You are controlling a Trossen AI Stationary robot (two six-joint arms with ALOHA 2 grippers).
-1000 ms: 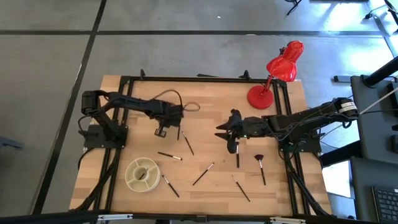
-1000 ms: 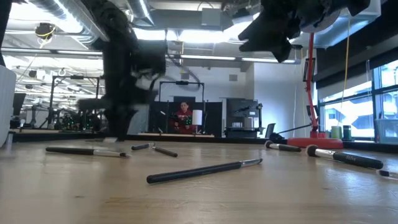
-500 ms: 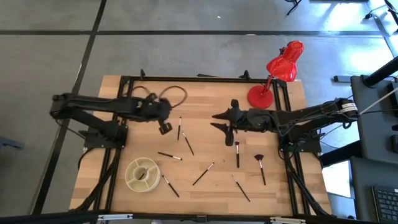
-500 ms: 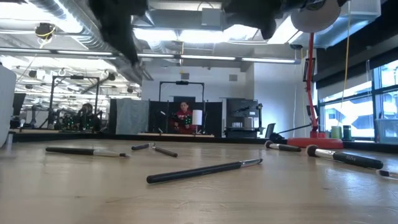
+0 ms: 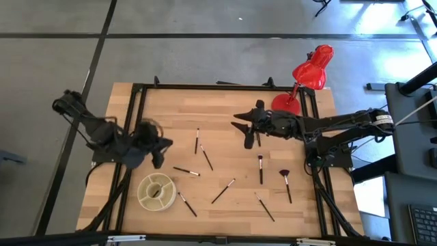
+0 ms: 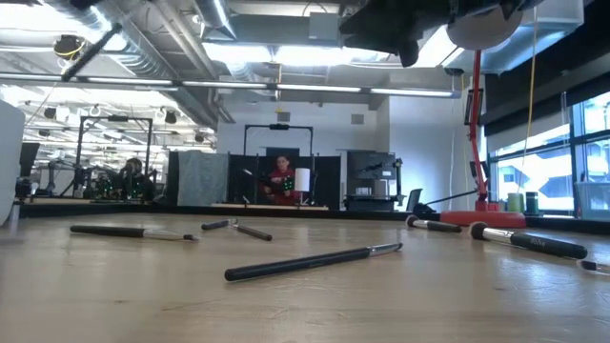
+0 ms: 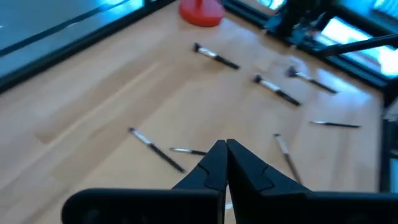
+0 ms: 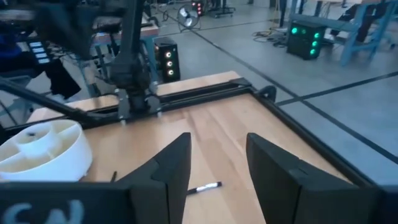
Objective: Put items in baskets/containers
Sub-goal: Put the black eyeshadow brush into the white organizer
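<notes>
Left gripper (image 7: 226,163) closed, empty, at table's 9 o'clock, right gripper (image 8: 217,165) open, empty, toward 1 o'clock, brushes (image 5: 261,169) scattered, container (image 5: 156,192) at 7 o'clock.

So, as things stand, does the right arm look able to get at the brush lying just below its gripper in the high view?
Probably yes. The right gripper hangs open above the table's middle, and the brush lies bare on the wood close by, with nothing on or across it. The left gripper is far off near the container.
</notes>
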